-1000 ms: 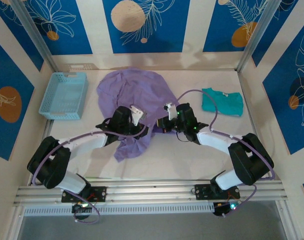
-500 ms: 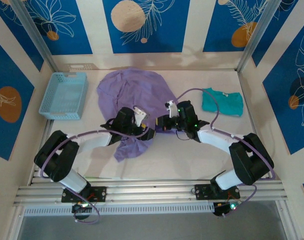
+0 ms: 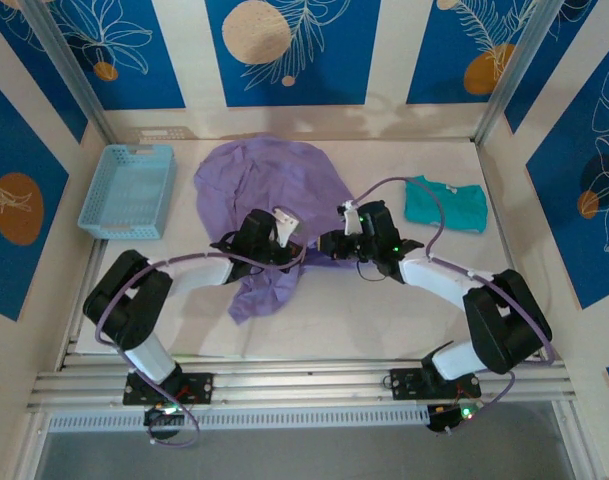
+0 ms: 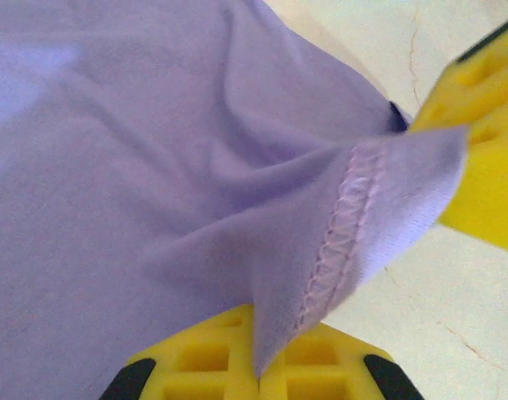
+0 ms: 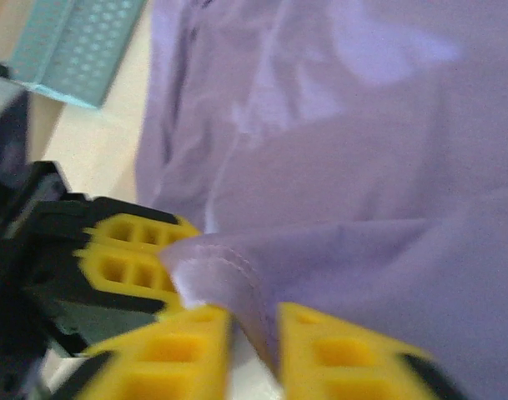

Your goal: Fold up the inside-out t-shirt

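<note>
Lavender-purple soft fabric t-shirt (image 3: pixel 269 185) is spread in a rumpled heap across the middle of the pale desk (image 3: pixel 384 310), its bulk toward the far side and a narrower flap trailing back toward the arms. Over at the far left sits the light blue perforated plastic basket (image 3: pixel 129 190), well apart from it, and at the far right lies the small teal-green shirt (image 3: pixel 444 203), untouched. Now down to the action: the left hand (image 3: pixel 300 250) and the right hand (image 3: pixel 326 246) meet almost nose to nose at the shirt's near right edge. Left hand is clenched on a stitched hem fold (image 4: pixel 341 225), and right hand's yellow pads (image 5: pixel 337 350) are parting at that same edge just beside it.
</note>
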`<state>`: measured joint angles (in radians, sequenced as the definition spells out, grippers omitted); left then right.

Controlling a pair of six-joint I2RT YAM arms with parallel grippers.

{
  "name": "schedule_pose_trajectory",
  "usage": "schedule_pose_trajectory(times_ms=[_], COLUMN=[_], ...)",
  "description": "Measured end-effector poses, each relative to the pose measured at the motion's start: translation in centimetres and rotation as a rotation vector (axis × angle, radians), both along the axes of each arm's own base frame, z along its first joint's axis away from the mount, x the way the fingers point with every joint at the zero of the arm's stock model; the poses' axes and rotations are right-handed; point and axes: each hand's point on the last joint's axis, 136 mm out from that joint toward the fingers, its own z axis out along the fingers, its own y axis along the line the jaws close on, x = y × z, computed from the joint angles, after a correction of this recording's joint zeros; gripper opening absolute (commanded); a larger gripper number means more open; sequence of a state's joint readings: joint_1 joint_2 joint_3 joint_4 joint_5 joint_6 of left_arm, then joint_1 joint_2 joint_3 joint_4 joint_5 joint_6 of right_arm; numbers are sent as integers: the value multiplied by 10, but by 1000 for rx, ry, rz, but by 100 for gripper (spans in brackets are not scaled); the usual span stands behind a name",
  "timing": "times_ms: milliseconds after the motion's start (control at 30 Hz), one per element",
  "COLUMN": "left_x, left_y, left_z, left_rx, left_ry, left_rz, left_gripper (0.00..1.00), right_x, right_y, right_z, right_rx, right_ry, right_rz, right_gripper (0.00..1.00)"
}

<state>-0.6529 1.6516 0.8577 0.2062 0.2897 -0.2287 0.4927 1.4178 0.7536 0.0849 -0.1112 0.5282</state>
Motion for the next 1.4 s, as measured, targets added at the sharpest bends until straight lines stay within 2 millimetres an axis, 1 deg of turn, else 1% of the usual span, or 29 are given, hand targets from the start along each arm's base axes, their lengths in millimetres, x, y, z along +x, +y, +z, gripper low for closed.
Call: schedule_pose_trajectory(times_ms=[33, 67, 100, 133, 233, 267, 300, 333, 367, 467, 567, 600, 667, 767, 867, 933, 1067, 1167, 1300, 1400], left_x=[1, 2, 4, 5, 7, 7, 6, 6, 6, 6, 5, 5, 4, 3, 1, 0, -1, -2, -5, -5], left_y=[2, 3, 5, 7, 10, 11, 11, 11, 11, 11, 12, 12, 12, 12, 13, 14, 15, 16, 17, 18], left_z=[2, 6, 12, 18, 40, 47, 52, 55, 57, 57, 55, 55, 54, 53, 50, 49, 46, 43, 38, 37], left_rx=[-2, -6, -14, -21, -52, -64, -71, -76, -80, -78, -77, -77, -78, -77, -69, -65, -58, -53, -44, -41], left_ry=[-3, -7, -15, -25, -63, -76, -86, -91, -92, -89, -79, -73, -66, -56, -47, -41, -33, -27, -16, -13], left_rz=[8, 18, 28, 36, 56, 57, 57, 57, 59, 60, 62, 65, 66, 64, 63, 64, 64, 64, 64, 64], left_gripper=[0, 0, 0, 0, 0, 0, 0, 0, 0, 0, 0, 0, 0, 0, 0, 0, 0, 0, 0, 0], right_x=[1, 3, 6, 9, 30, 39, 49, 60, 75, 113, 148, 158, 169, 188, 195, 189, 182, 178, 174, 172], right_y=[-6, -18, -33, -45, -100, -119, -134, -145, -153, -154, -154, -155, -160, -174, -184, -192, -208, -228, -263, -281], right_z=[0, 2, 4, 7, 18, 21, 24, 25, 26, 20, 4, -5, -22, -56, -82, -94, -96, -98, -99, -99], right_rx=[-17, -39, -56, -67, -87, -90, -93, -98, -106, -134, -163, -176, -196, -234, -272, -300, -337, -361, -381, -384], right_ry=[1, 6, 8, 4, 1, 10, 20, 33, 46, 85, 134, 160, 206, 301, 371, 414, 435, 450, 464, 470], right_rz=[-21, -61, -106, -139, -304, -361, -401, -431, -450, -436, -421, -419, -418, -415, -409, -408, -417, -438, -490, -519], right_gripper=[55, 59, 66, 68, 69, 69, 68, 67, 66, 64, 63, 63, 62, 61, 60, 60, 59, 58, 57, 56])
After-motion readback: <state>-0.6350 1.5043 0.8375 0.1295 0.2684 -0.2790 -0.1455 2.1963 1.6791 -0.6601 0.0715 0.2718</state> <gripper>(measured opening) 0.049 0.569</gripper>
